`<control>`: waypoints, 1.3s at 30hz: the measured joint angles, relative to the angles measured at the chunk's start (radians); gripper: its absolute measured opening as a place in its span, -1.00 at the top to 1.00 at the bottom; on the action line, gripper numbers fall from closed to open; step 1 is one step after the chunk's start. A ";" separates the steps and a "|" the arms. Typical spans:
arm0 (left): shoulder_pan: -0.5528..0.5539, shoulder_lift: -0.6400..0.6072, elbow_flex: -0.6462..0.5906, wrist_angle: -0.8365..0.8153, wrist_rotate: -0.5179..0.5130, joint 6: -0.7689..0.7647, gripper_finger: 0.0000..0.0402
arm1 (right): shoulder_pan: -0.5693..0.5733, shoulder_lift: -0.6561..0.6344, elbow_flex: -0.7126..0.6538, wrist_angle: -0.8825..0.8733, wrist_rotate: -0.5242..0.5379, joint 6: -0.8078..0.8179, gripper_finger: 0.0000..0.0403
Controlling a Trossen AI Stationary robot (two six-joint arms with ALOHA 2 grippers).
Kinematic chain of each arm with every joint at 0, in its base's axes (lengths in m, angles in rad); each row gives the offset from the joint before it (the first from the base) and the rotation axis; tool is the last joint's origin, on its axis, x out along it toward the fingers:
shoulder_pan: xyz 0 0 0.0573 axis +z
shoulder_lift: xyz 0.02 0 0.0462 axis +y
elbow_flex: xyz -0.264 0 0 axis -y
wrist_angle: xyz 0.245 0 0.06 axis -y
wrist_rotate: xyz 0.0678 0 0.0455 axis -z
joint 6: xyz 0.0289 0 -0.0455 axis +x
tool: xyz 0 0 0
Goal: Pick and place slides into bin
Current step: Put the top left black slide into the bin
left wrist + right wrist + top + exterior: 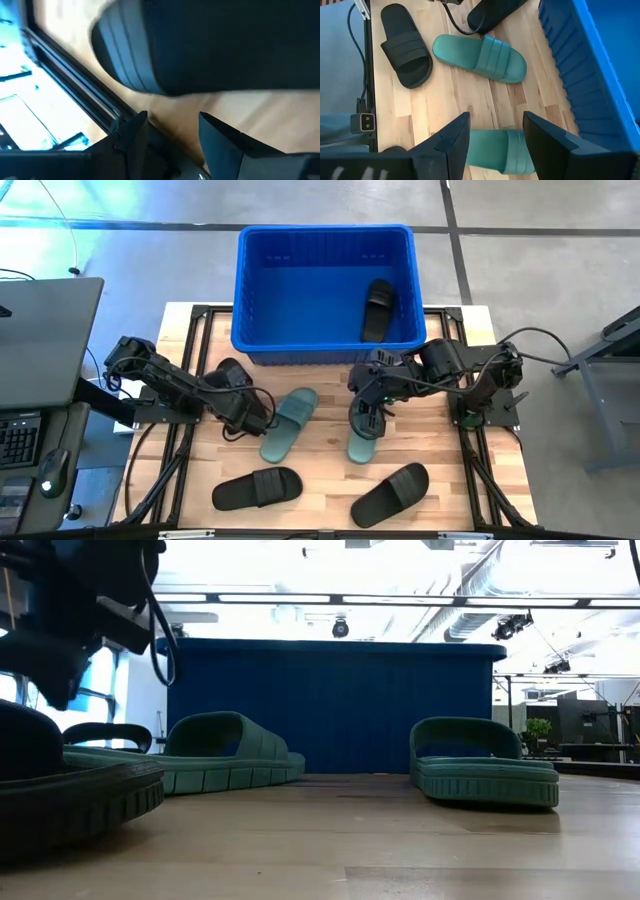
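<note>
Industrial lab or workshop, exposed ceiling ducts [480, 585], strip lights [300, 598], concrete floor [540, 260], keyboard [18, 442] beside wooden worktop [320, 470]

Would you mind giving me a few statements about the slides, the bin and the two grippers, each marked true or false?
1. One black slide lies inside the blue bin. True.
2. Both green slides are in the bin. False: the left green slide and the right green slide lie on the table.
3. The right gripper is open above the right green slide. True.
4. The left gripper is shut. False: its fingers stand apart.
</note>
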 joint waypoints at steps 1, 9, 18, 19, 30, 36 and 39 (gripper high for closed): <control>0.000 0.000 0.000 0.000 -0.022 -0.007 0.20 | 0.000 0.000 0.000 0.005 0.000 0.000 0.14; 0.000 0.000 0.000 0.020 -0.104 -0.073 0.20 | 0.000 0.000 0.000 0.045 0.000 0.033 0.14; 0.000 0.000 -0.059 0.079 -0.105 -0.078 0.20 | 0.000 0.000 0.000 0.045 0.000 0.063 0.14; 0.000 0.000 -0.076 0.098 -0.094 -0.078 0.20 | 0.000 0.000 0.000 0.045 0.000 0.063 0.14; 0.000 0.000 -0.158 0.101 -0.123 -0.159 0.20 | 0.000 0.000 0.000 0.045 0.000 0.061 0.14; 0.048 0.000 -0.200 0.117 -0.126 -0.211 0.20 | 0.000 0.000 0.000 0.045 0.000 0.060 0.14; 0.084 0.000 -0.208 0.133 -0.121 -0.200 0.20 | 0.000 0.000 0.000 0.045 0.000 0.060 0.14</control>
